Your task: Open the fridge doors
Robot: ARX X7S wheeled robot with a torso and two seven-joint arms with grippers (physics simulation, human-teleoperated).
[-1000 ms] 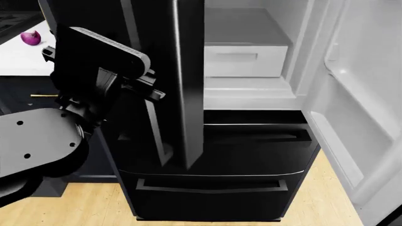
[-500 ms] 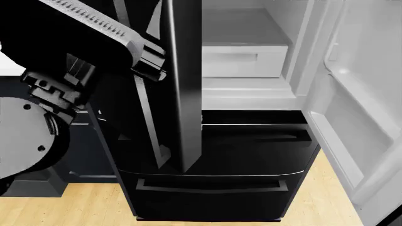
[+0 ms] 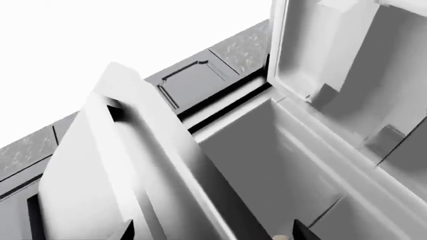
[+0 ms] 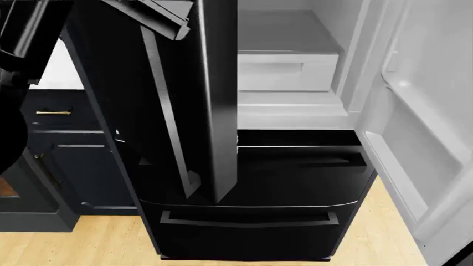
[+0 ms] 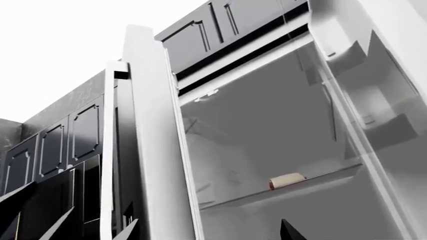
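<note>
I'm finishing the left fridge door [image 4: 214,100]: it's standing edge-on to the head cam, abt half open, while the right fridge door [image 4: 421,127] is swung fully wide. Next I'm needing to push the left one further out. Left arm [image 4: 148,14] is lifting up and away vs half a sec ago. Can't tell either gripper's opening; neither seems to be holding anything.

Glossy black left fridge door [image 4: 210,100] partly open, right fridge door [image 4: 425,127] swung wide, white lining showing
</note>
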